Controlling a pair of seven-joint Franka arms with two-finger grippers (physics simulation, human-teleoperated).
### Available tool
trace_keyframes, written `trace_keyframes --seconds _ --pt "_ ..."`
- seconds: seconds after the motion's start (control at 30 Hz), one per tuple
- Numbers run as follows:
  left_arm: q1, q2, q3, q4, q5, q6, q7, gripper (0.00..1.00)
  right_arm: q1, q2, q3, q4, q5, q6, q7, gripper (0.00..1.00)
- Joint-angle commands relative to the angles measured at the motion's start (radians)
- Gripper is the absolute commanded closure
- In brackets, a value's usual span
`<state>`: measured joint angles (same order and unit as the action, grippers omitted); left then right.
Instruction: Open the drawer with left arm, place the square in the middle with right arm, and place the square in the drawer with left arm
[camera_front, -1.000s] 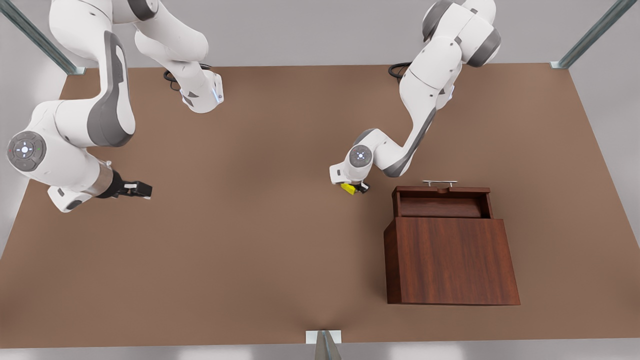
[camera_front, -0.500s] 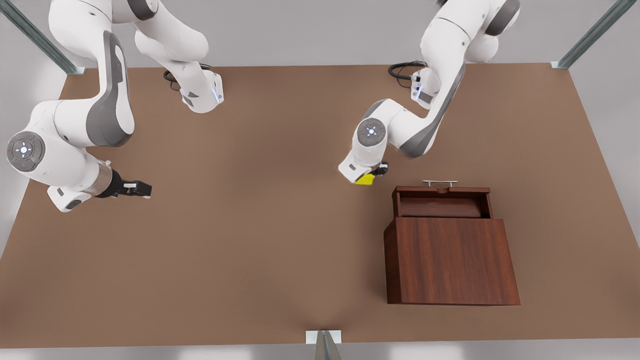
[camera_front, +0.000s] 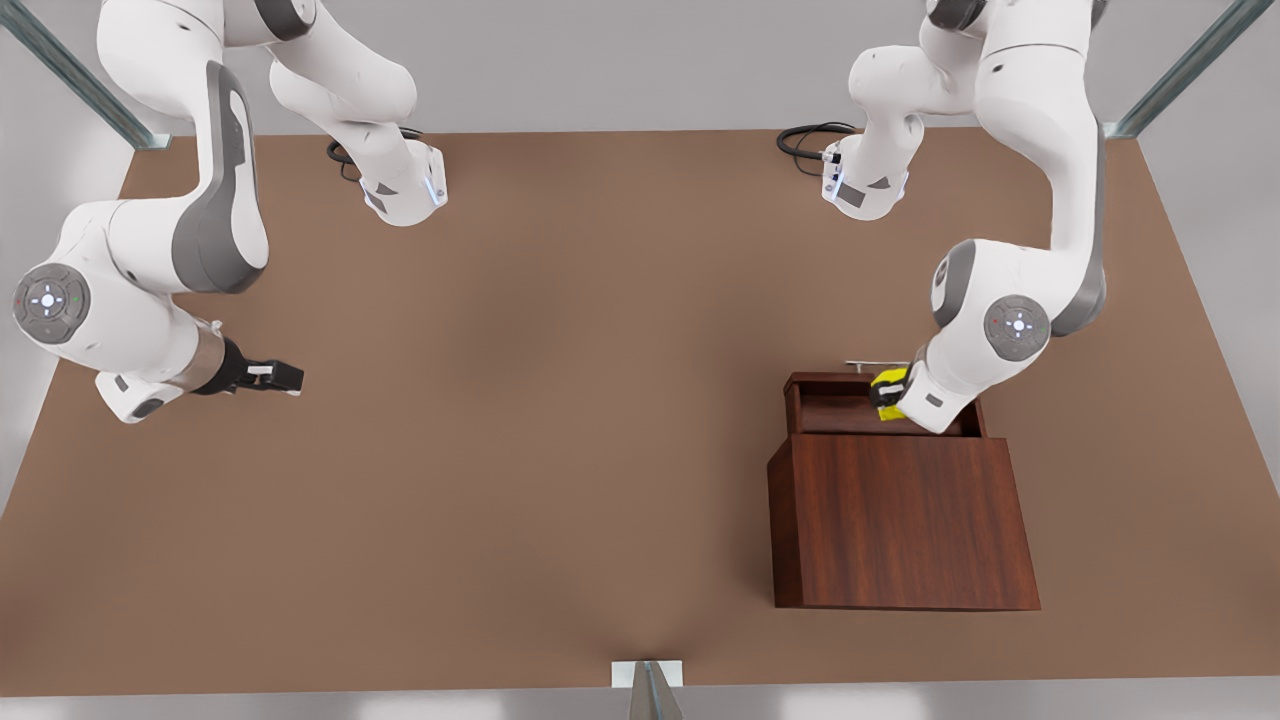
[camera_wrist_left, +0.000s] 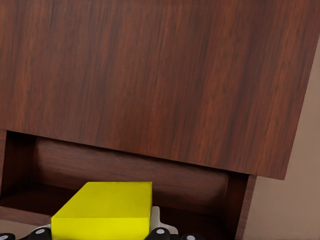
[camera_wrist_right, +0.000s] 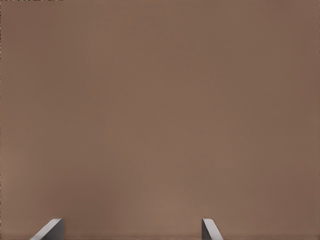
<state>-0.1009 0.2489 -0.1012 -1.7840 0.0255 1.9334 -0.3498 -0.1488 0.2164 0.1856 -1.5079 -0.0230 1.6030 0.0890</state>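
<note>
The yellow square (camera_front: 887, 386) is held in my left gripper (camera_front: 884, 394), which is shut on it over the open drawer (camera_front: 840, 412), near the silver handle (camera_front: 868, 365). In the left wrist view the square (camera_wrist_left: 104, 208) sits between the black fingers (camera_wrist_left: 161, 232), with the drawer's dark inside (camera_wrist_left: 130, 172) just beyond it and the cabinet top (camera_wrist_left: 150, 75) farther on. My right gripper (camera_front: 288, 378) waits open low over the table at the front view's left, holding nothing. Its two fingertips (camera_wrist_right: 49, 230) stand wide apart over bare tabletop.
The boxy wooden cabinet (camera_front: 900, 520) stands on the brown table (camera_front: 560, 420) toward the front view's right. Both arm bases (camera_front: 405, 195) are at the far edge, with metal frame posts (camera_front: 648, 688) at the table's corners and near edge.
My left gripper has lifted the square from the table's middle and carried it to the front view's right, over the open drawer. The right arm has not moved.
</note>
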Motion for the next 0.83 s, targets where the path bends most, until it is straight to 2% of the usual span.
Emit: trace_keyframes --seconds 0.0,0.2,0.23,0.27,0.3,0.33,0.5,0.57,0.63,0.7,0.8 --pt "0.001 0.003 0.0 0.0 -0.001 0.009 0.0 0.27 0.0 -0.002 0.0 0.0 0.0 0.0 0.0 0.0" --pt "0.006 0.046 -0.002 -0.012 0.002 0.047 0.026 0.26 0.0 0.0 0.0 0.0 0.002 -0.005 0.0 0.0" --pt "0.006 0.047 -0.002 -0.015 0.004 0.05 0.026 0.24 0.0 0.0 0.0 0.0 0.002 -0.005 -0.002 0.0" --pt "0.006 0.052 -0.002 -0.021 0.004 0.052 0.025 0.16 0.0 0.003 0.0 0.002 0.002 0.0 0.0 0.0" --pt "0.006 0.053 0.0 -0.023 0.004 0.052 0.025 0.04 0.001 0.005 0.0 0.002 0.0 0.003 0.0 0.0" --pt "0.006 0.053 -0.002 -0.021 0.004 0.052 0.025 0.0 0.0 0.005 0.0 0.0 0.002 0.003 -0.002 0.0" --pt "0.004 0.015 -0.003 -0.011 -0.006 0.018 0.005 0.0 0.0 0.005 0.0 0.0 0.002 0.003 -0.002 0.0" --pt "-0.007 -0.059 -0.028 0.13 -0.003 -0.244 0.055 0.0 0.0 0.006 0.0 0.002 0.003 0.008 -0.02 0.0" --pt "-0.017 -0.062 -0.06 0.32 0.007 -0.519 0.416 0.0 0.0 0.006 0.0 0.0 0.003 0.006 -0.02 0.0" --pt "-0.02 -0.069 -0.057 0.4 0.011 -0.582 0.411 0.0 0.0 0.006 0.0 0.002 0.003 0.006 -0.02 0.0" --pt "-0.025 -0.063 -0.057 0.407 0.025 -0.588 0.411 0.0 -0.002 0.003 0.0 0.002 0.003 -0.003 -0.021 0.0"
